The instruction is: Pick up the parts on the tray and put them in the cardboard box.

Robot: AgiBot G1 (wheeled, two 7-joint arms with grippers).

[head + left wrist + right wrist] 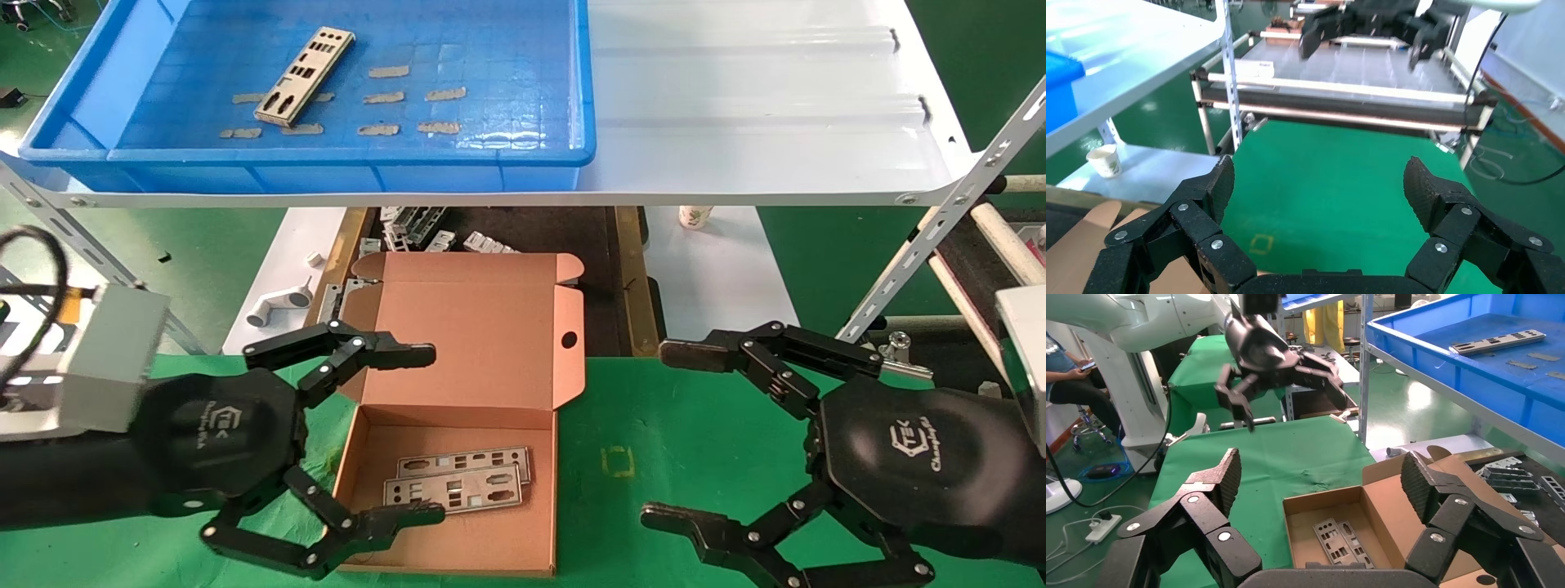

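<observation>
One silver punched plate lies in the blue tray on the upper shelf, at its left; it also shows in the right wrist view. Two plates lie overlapped in the open cardboard box, also seen in the right wrist view. My left gripper is open and empty, its fingers straddling the box's left side. My right gripper is open and empty over the green mat, to the right of the box.
The box lid stands open toward the shelf. Grey brackets and a white pipe fitting lie below the white shelf. A paper cup stands under the shelf edge. A metal rack slants at right.
</observation>
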